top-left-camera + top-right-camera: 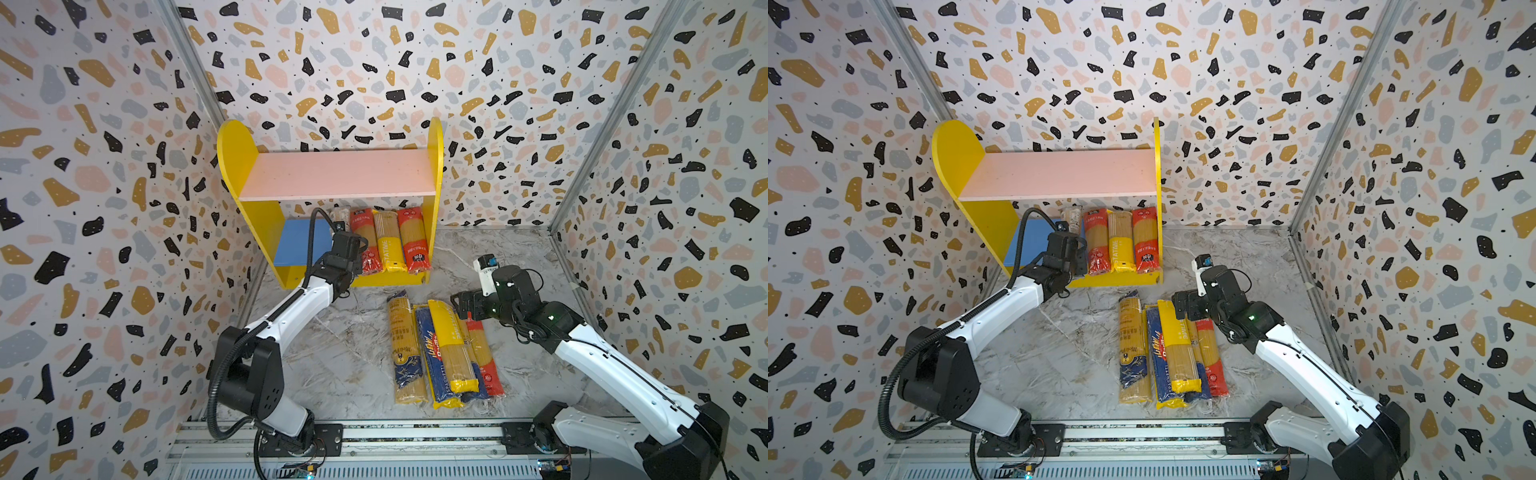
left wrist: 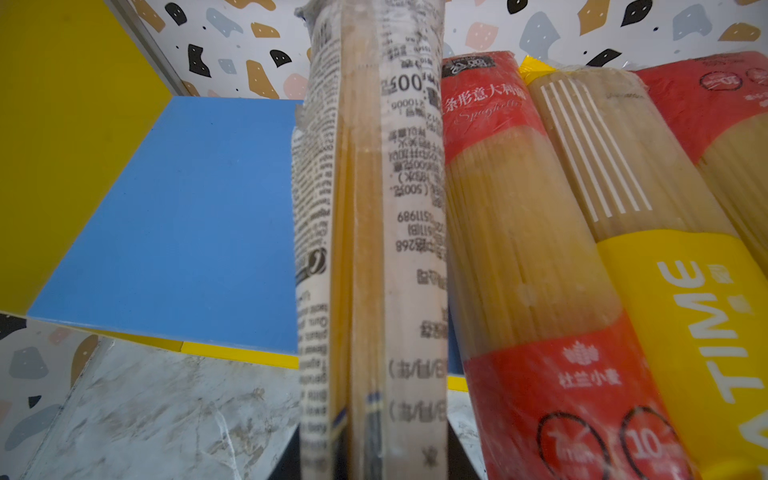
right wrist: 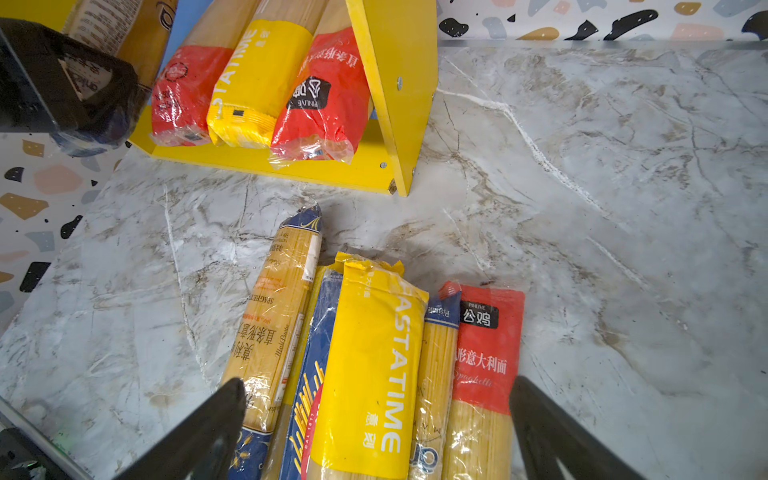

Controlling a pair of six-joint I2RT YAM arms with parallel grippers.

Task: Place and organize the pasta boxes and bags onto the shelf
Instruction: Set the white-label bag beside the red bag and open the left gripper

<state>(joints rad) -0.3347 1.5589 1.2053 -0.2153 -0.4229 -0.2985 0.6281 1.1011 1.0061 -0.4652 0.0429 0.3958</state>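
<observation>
The shelf (image 1: 340,174) stands at the back with its pink upper board bare. On its blue lower board (image 2: 187,216) lie three pasta packs side by side: red (image 1: 361,241), yellow (image 1: 388,245) and red (image 1: 413,241). My left gripper (image 1: 345,245) is shut on a pale printed spaghetti pack (image 2: 370,249), held just left of the first red pack (image 2: 519,249), its far end (image 1: 1073,218) under the pink board. My right gripper (image 3: 374,415) hangs open over the far ends of several packs on the table, among them a yellow pack (image 3: 365,365) and a dark blue pack (image 1: 432,361).
The marble tabletop (image 1: 332,361) is walled by patterned panels on three sides. A metal rail (image 1: 415,432) with both arm bases runs along the front edge. The left part of the blue board holds nothing. The shelf's yellow side panel (image 3: 399,83) stands close to the table pile.
</observation>
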